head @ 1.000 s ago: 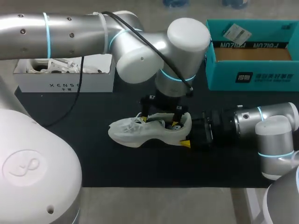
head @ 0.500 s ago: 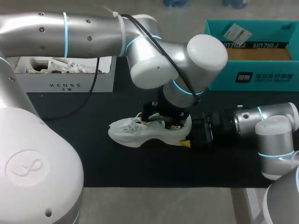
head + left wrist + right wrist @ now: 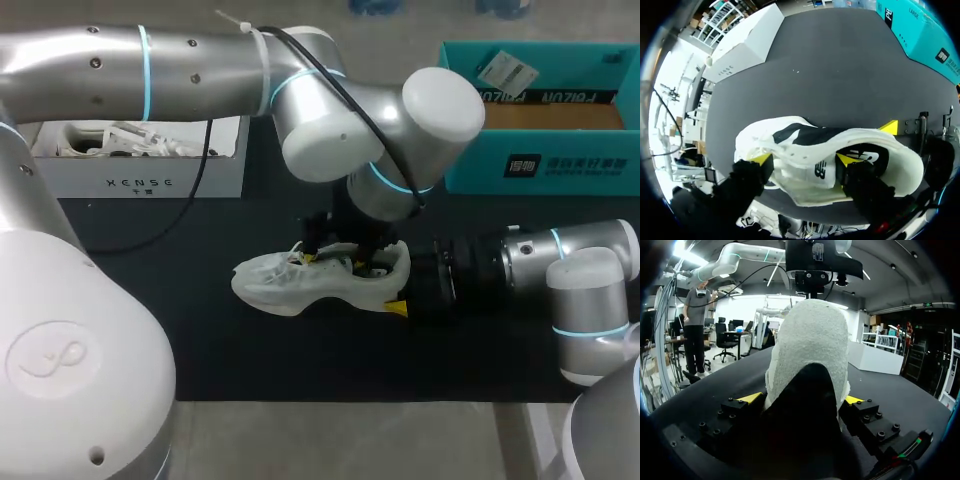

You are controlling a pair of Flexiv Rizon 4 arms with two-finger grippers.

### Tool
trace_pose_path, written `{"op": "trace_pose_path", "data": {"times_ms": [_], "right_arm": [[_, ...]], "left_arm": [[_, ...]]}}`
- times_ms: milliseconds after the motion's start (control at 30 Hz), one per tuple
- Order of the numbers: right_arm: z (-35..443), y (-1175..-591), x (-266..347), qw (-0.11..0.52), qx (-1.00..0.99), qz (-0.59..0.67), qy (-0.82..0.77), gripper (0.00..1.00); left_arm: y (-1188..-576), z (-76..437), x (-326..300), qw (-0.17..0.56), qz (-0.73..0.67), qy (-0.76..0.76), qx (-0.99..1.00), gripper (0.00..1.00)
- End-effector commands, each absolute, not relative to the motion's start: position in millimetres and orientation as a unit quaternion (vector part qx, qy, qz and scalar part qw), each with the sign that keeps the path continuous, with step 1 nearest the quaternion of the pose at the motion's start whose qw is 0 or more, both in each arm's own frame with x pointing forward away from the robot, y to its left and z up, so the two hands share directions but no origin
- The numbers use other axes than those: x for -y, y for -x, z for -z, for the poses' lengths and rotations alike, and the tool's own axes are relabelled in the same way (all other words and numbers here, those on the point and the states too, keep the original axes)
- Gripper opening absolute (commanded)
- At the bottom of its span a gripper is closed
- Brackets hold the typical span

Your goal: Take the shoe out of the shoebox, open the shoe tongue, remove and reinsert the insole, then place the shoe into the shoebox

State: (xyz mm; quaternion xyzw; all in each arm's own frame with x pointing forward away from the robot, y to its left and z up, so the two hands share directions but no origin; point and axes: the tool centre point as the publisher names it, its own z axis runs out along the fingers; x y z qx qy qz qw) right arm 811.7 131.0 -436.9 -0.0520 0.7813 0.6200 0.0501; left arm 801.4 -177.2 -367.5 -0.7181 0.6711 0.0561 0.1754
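left arm (image 3: pixel 200 60) swung right, left tool (image 3: pixel 802 160) closing on white mesh shoe (image 3: pixel 270 285); right tool (image 3: pixel 804 399) clamps its fuzzy heel (image 3: pixel 810 340).

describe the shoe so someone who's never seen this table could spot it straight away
On the black mat covering the table, a white cardboard box sits far left and a teal cardboard box far right. The white knit sneaker lies on its sole mid-mat, nearer than both boxes. Unlike the boxes it is soft and low, its heel clamped in the right gripper.
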Motion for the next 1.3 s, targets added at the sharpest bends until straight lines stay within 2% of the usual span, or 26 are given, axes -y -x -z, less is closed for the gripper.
{"op": "trace_pose_path", "data": {"times_ms": [33,567,967,1000,1033,1067,1100,1133,1300], "right_arm": [[445,-810,-135,0.050,-0.782,-0.619,0.052,0.00],[445,-810,-135,0.050,-0.782,-0.619,0.052,0.00],[445,-810,-135,0.050,-0.782,-0.619,0.052,0.00],[445,-810,-135,0.050,-0.782,-0.619,0.052,0.00],[445,-810,-135,0.050,-0.782,-0.619,0.052,0.00],[445,-810,-135,0.050,-0.782,-0.619,0.052,0.00],[445,-810,-135,0.050,-0.782,-0.619,0.052,0.00],[445,-810,-135,0.050,-0.782,-0.619,0.052,0.00],[445,-810,-135,0.050,-0.782,-0.619,0.052,0.00]], "left_arm": [[-796,360,179,0.179,-0.052,0.715,-0.674,0.00],[-805,320,145,0.176,-0.008,0.736,-0.654,0.00],[-811,313,113,0.128,0.001,0.754,-0.644,0.00],[-811,314,115,0.119,-0.002,0.752,-0.649,0.14],[-810,316,116,0.109,-0.005,0.751,-0.651,0.36],[-810,318,118,0.104,-0.007,0.751,-0.652,0.48],[-809,320,120,0.092,-0.011,0.749,-0.656,0.68],[-808,322,121,0.082,-0.013,0.748,-0.659,0.79],[-805,343,131,0.043,-0.028,0.746,-0.664,0.83]]}}
